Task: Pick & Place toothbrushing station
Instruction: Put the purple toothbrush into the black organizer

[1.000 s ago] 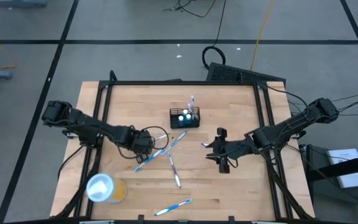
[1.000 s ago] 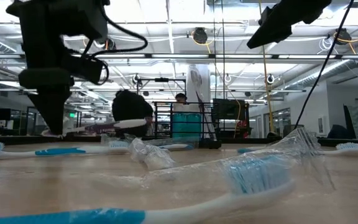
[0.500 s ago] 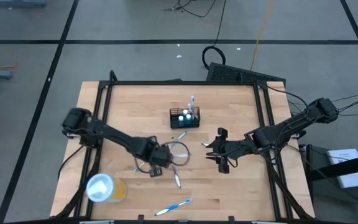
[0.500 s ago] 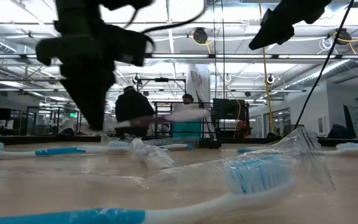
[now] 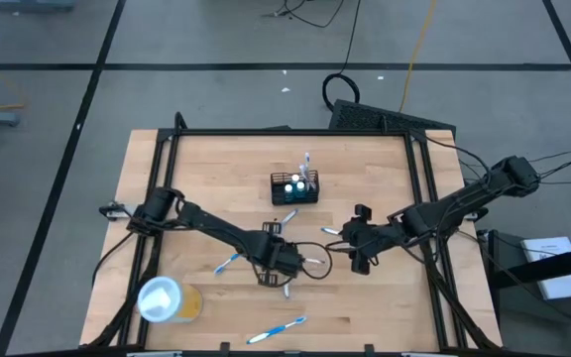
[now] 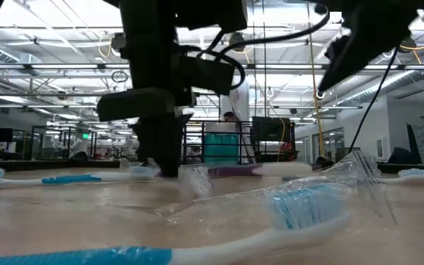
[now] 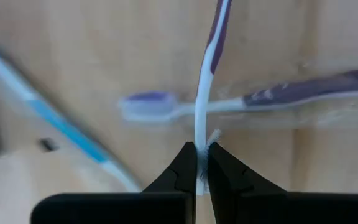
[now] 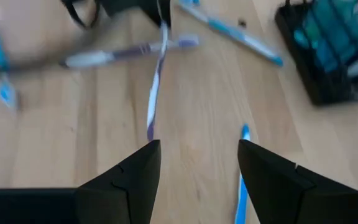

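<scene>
The toothbrushing station [image 5: 295, 188], a black wire-mesh holder, stands upright toward the table's far middle, already holding a few items; it looks light, stiff and best taken by its rim. The left gripper [image 7: 202, 163], nearer the table's middle and well apart from it, pinches a purple-and-white toothbrush [image 7: 206, 74]. The right gripper [image 8: 199, 163] hovers half open, near the holder.

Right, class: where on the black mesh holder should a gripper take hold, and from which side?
The black mesh holder stands upright, open-topped, a toothbrush sticking up at one end. Probably come from above and pinch a long wall's rim at the other end.
</scene>
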Robot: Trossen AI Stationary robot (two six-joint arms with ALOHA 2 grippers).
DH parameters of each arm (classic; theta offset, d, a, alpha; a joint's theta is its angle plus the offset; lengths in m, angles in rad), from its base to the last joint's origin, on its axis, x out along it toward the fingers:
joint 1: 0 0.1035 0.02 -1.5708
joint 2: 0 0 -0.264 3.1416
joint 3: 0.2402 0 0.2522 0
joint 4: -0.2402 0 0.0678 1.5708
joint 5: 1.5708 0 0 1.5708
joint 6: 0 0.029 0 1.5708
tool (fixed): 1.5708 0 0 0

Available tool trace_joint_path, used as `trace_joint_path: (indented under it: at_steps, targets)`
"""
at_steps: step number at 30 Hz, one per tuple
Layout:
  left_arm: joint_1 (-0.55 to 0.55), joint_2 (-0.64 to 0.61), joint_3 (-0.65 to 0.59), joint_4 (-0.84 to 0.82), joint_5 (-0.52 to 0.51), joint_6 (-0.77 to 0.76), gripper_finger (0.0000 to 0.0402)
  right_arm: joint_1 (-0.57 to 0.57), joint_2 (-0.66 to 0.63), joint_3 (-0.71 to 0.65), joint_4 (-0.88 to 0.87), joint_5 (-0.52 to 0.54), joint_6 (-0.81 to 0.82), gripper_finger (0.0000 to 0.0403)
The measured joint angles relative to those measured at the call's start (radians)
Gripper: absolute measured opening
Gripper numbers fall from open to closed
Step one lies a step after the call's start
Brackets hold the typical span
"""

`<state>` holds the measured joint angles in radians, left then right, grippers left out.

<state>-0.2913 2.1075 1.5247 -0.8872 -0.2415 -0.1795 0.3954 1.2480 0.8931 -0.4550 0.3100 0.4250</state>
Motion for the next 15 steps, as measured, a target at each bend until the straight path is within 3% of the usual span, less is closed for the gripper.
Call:
trace_joint_path:
  at_steps: [5,15]
  targets:
    - [0.001,-0.014,0.009,0.005,-0.112,0.028,0.0020,0.000,0.000,-0.062,0.039,-0.026,0.036,0.0208]
    - [-0.035,-0.020,0.009,0.034,-0.113,0.051,0.0111,-0.001,0.000,-0.109,0.085,0.014,0.054,0.0203]
